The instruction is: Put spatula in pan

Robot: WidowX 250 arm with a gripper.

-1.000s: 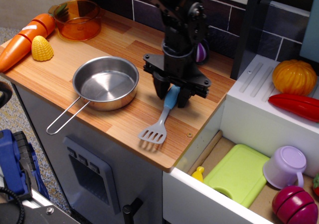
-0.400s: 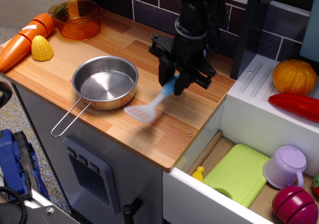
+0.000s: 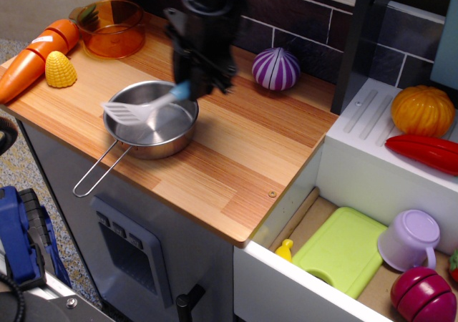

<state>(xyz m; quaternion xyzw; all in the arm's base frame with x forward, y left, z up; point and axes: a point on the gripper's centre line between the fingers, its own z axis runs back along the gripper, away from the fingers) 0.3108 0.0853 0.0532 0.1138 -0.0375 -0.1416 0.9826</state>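
Note:
My gripper [image 3: 187, 87] is shut on the light blue handle of the spatula [image 3: 143, 109] and holds it above the pan [image 3: 152, 122]. The grey slotted head points left and hangs over the pan's left rim. The spatula is blurred and I cannot tell whether it touches the pan. The pan is a shiny steel frying pan with a wire-loop handle [image 3: 100, 170] pointing toward the counter's front edge.
An orange transparent pot [image 3: 111, 27], a toy corn [image 3: 60, 69] and a carrot [image 3: 32, 59] lie at the counter's left back. A purple onion [image 3: 275, 69] sits by the back wall. An open drawer [image 3: 358, 254] with toys is at the right.
My gripper has lifted the spatula off the counter and carried it left, from the right of the pan to above the pan. The onion is now uncovered.

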